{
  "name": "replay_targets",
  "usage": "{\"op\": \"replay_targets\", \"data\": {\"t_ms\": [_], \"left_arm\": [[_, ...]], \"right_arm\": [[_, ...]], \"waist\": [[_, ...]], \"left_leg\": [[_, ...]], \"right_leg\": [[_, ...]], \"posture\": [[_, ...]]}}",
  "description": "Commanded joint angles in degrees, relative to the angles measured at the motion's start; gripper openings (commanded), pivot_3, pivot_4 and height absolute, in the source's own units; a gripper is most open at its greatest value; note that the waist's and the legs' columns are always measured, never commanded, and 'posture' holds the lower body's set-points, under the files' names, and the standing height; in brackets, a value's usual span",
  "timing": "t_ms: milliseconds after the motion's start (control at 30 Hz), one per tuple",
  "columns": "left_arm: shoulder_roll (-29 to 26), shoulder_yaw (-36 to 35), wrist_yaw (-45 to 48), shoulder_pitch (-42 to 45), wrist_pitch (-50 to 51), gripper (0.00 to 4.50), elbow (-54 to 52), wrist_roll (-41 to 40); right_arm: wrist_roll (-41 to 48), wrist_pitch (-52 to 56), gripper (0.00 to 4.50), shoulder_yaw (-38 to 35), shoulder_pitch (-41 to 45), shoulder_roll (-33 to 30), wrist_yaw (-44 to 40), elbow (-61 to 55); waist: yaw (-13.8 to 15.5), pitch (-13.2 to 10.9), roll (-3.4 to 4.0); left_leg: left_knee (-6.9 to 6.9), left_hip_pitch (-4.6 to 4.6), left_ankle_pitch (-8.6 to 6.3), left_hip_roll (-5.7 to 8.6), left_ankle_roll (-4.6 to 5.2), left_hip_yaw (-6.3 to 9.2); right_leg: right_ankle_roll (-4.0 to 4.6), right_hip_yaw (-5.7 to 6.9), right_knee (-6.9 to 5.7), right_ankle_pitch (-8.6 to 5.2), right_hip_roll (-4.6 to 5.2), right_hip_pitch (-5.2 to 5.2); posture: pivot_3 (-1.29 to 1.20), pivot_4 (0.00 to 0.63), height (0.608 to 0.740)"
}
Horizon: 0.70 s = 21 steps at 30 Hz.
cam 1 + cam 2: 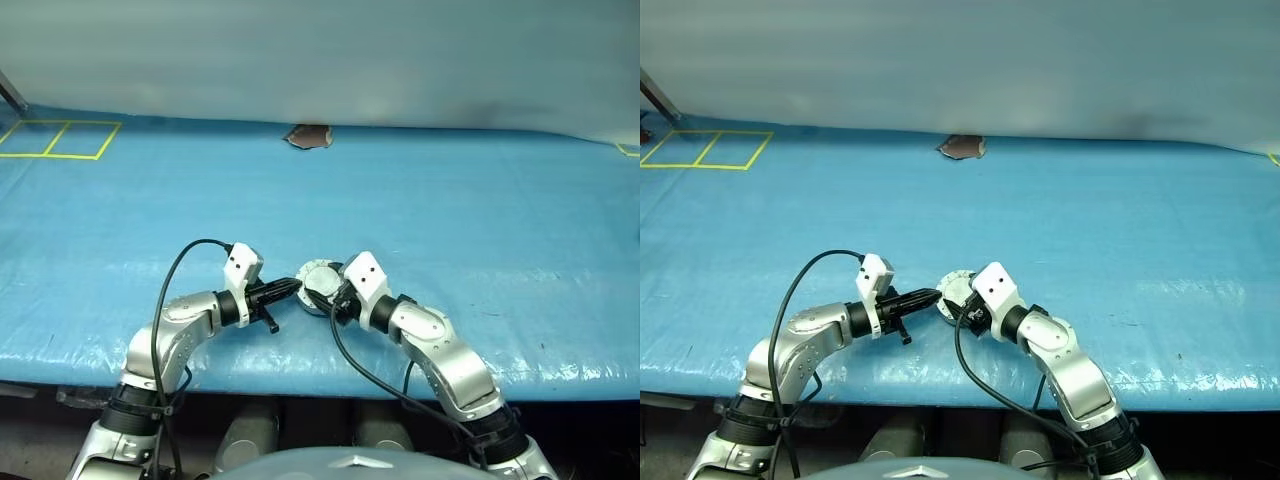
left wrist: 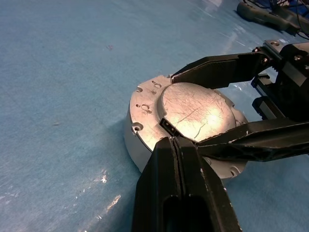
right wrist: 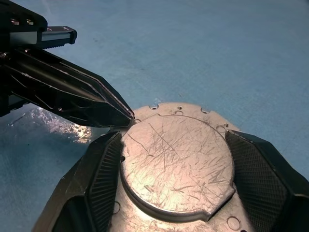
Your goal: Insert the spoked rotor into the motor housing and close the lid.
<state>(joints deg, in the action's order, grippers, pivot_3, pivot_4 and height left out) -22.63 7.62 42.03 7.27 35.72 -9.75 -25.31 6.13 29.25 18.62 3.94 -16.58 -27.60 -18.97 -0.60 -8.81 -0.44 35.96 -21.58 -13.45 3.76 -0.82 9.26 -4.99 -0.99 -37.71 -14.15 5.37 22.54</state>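
The motor housing (image 2: 133, 140) sits on the blue sheet near the table's front edge, with the lid (image 3: 176, 164) lying flat on top, its scratched silver outside facing up. The spoked rotor is hidden. My left gripper (image 2: 173, 141) is shut, and its tip rests at the lid's rim on the left side. My right gripper (image 3: 173, 135) comes in from the right and is open. Its fingers (image 3: 101, 174) stand on either side of the lid's raised disc, close to its edge. In the head views both grippers meet over the housing (image 1: 318, 278).
A blue tarp (image 1: 480, 220) covers the table. A brown patch (image 1: 309, 136) lies at the far edge, and yellow tape squares (image 1: 60, 140) mark the far left corner. The table's front edge (image 1: 300, 385) runs just below my arms. Black cables loop off both wrists.
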Motion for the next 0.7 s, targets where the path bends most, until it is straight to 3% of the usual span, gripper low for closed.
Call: {"op": "replay_targets", "data": {"t_ms": [33, 133, 300, 433, 700], "left_arm": [[0.2, 1.6, -0.1, -0.5, 0.9, 0.00, 0.2, 0.7], [0.5, 1.7, -0.1, -0.7, 0.8, 0.00, 0.3, 0.5], [0.7, 2.0, 0.0, -1.0, 0.6, 0.00, 0.2, 0.6], [0.9, 1.8, 0.1, -0.9, 0.6, 0.00, -0.1, 0.4], [0.9, 1.7, 0.1, -1.0, 0.5, 0.00, -0.2, 0.5]], "right_arm": [[0.7, 0.3, 4.47, -1.3, -0.6, 0.0, 0.5, -4.2], [1.7, 1.2, 4.47, -3.7, -1.0, 0.8, 2.1, -8.4], [12.1, 10.0, 4.47, -14.9, -2.1, 7.3, 6.9, -13.9], [20.8, 19.9, 4.47, -24.3, -4.6, 9.9, 9.5, -13.5], [36.7, 29.9, 4.47, -33.2, -7.1, 15.7, 12.1, -11.5]], "waist": [[0.0, 0.0, 0.01], [0.0, -0.1, 0.04], [0.2, -0.1, 0.05], [0.3, -0.1, 0.07], [0.1, -0.2, 0.29]], "left_leg": [[-0.01, -0.03, 0.00, 0.00, 0.00, 0.01], [-0.03, -0.15, 0.00, 0.03, 0.00, 0.02], [-0.11, -0.21, 0.00, 0.03, 0.00, 0.09], [-0.13, -0.21, -0.01, 0.05, 0.02, 0.13], [-0.20, -0.23, -0.04, 0.04, 0.06, 0.06]], "right_leg": [[-0.01, 0.00, 0.01, 0.00, 0.00, 0.00], [-0.03, -0.01, 0.00, 0.02, 0.01, 0.04], [-0.02, 0.00, 0.02, 0.01, 0.02, 0.08], [-0.01, 0.01, 0.09, 0.00, 0.03, 0.09], [0.03, 0.02, 0.08, -0.03, 0.07, 0.11]], "posture": [[0.00, 0.150, 0.740], [0.00, 0.150, 0.740], [0.00, 0.150, 0.740], [0.00, 0.150, 0.740], [0.00, 0.150, 0.740]]}}
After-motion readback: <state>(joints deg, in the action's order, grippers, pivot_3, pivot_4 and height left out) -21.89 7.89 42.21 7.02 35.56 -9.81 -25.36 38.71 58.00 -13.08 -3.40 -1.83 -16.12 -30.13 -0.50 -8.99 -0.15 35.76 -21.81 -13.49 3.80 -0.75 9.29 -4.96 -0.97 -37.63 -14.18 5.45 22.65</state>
